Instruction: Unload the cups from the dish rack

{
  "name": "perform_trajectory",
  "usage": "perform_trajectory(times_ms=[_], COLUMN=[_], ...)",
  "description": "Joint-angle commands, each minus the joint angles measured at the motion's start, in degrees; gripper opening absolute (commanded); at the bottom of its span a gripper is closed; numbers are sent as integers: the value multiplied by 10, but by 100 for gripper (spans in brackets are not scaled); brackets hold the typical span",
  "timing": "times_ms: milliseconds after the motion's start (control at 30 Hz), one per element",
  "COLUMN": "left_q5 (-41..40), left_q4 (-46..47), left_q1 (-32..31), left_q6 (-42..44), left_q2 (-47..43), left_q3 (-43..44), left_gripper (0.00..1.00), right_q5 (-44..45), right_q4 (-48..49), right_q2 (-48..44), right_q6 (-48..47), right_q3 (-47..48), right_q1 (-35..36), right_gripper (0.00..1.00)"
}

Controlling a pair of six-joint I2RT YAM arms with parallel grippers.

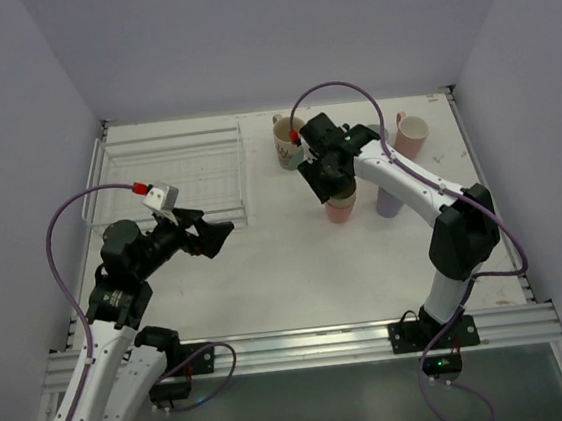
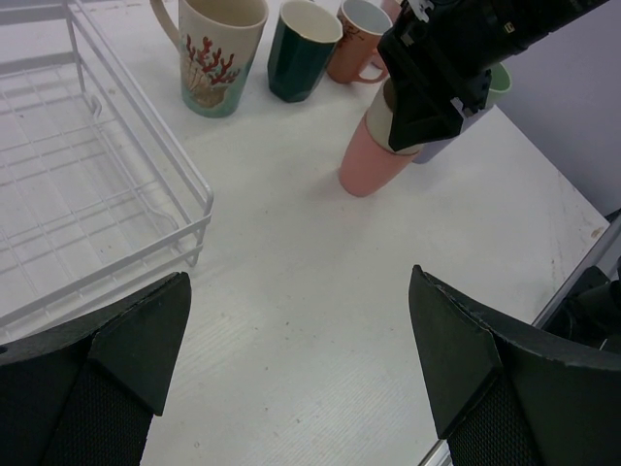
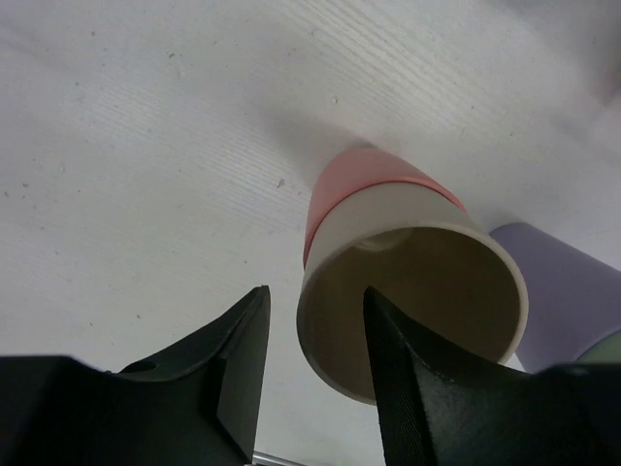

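The wire dish rack (image 1: 172,177) lies at the back left and holds no cups that I can see; its corner shows in the left wrist view (image 2: 116,194). A beige tumbler (image 3: 417,282) sits nested in a salmon tumbler (image 3: 354,180) on the table (image 1: 339,210). My right gripper (image 3: 315,291) straddles the beige rim, one finger inside and one outside with a gap, open; it hangs over the stack (image 1: 330,183). My left gripper (image 2: 299,291) is open and empty above the table by the rack's front right corner (image 1: 215,235).
A cream floral mug (image 2: 218,53), a dark green cup (image 2: 301,49) and a salmon mug (image 2: 354,39) stand at the back. A lilac tumbler (image 1: 389,201) with a mint one (image 2: 498,83) in it stands right of the stack. A pink mug (image 1: 412,136) stands far right.
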Motion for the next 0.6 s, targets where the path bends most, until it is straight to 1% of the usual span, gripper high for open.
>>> perform_trajectory(times_ms=[0,33,133,167,233,267,300,367,400,433,500,533,567], left_q5=[-8,-9,-14,-19,-26,-29,-41,-57,-60,-65,-82,-84,-80], left_q4=[18,18,17,17,17,16,13,13,14,14,17,20,22], left_q1=[-5,-4,-4,-4,-3,-3,-3,-3,-3,-3,-3,-4,-4], left_q6=[16,16,17,17,18,20,20,16,13,6,-4,-13,-17], left_q2=[-1,-2,-1,-2,0,0,-1,-3,-5,-6,-5,-5,-2], left_q3=[3,3,3,3,5,6,10,16,25,31,61,73,85], left_gripper=[100,100,100,100,100,100,100,100,100,100,100,100,100], right_q5=[6,9,15,15,16,16,16,17,25,40,49,52,55], right_q4=[15,15,16,19,28,31,36,51,59,82,110,149,168], right_q2=[-24,-28,-45,-52,-81,-93,-106,-153,-173,-219,-275,-305,-369], right_q6=[-7,-6,-2,0,6,9,11,24,36,40,49,59,64], right_q3=[8,8,10,10,10,10,10,5,0,-8,-40,-55,-87], right_q1=[-3,-3,-3,-3,-2,-2,-2,-2,-2,-3,-1,-2,-2], right_gripper=[50,52,55,61,68,73,86,96,99,99,99,99,99])
